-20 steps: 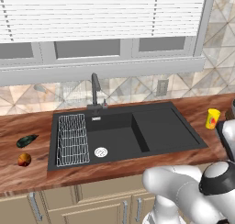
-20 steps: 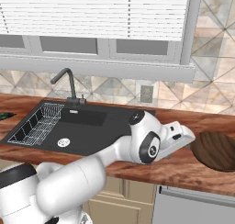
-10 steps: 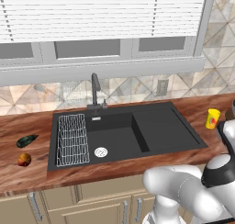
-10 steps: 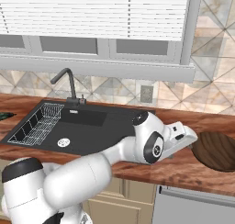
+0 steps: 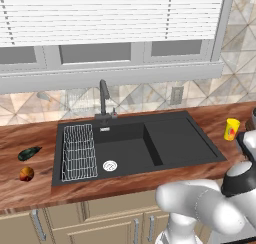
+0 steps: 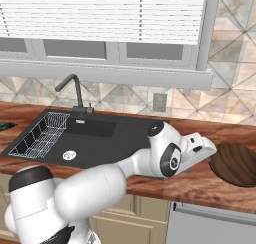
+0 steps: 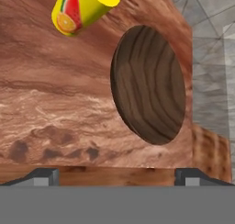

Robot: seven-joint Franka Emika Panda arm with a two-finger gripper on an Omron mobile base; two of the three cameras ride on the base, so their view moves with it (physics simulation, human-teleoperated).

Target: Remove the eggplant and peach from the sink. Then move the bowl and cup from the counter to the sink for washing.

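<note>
The eggplant (image 5: 29,152) and the peach (image 5: 26,174) lie on the wood counter left of the black sink (image 5: 175,138). On the counter right of the sink stands the yellow cup (image 5: 231,129) with a fruit picture on its side. The brown wooden bowl (image 6: 237,163) rests further right, near the counter's back. My gripper (image 6: 207,150) hovers just left of the bowl. In the hand view the gripper (image 7: 117,177) is open with nothing between its fingertips (image 7: 43,176); the bowl (image 7: 149,85) sits ahead of it and the cup (image 7: 85,7) at the top.
A wire rack (image 5: 79,152) lies in the left part of the basin beside the silver drain (image 5: 110,165). The dark faucet (image 5: 103,100) stands behind the basin. The tiled wall (image 6: 235,115) runs close behind the bowl.
The arm has stretched slightly further right toward the bowl. The gripper stays open, and nothing on the counter has moved.
</note>
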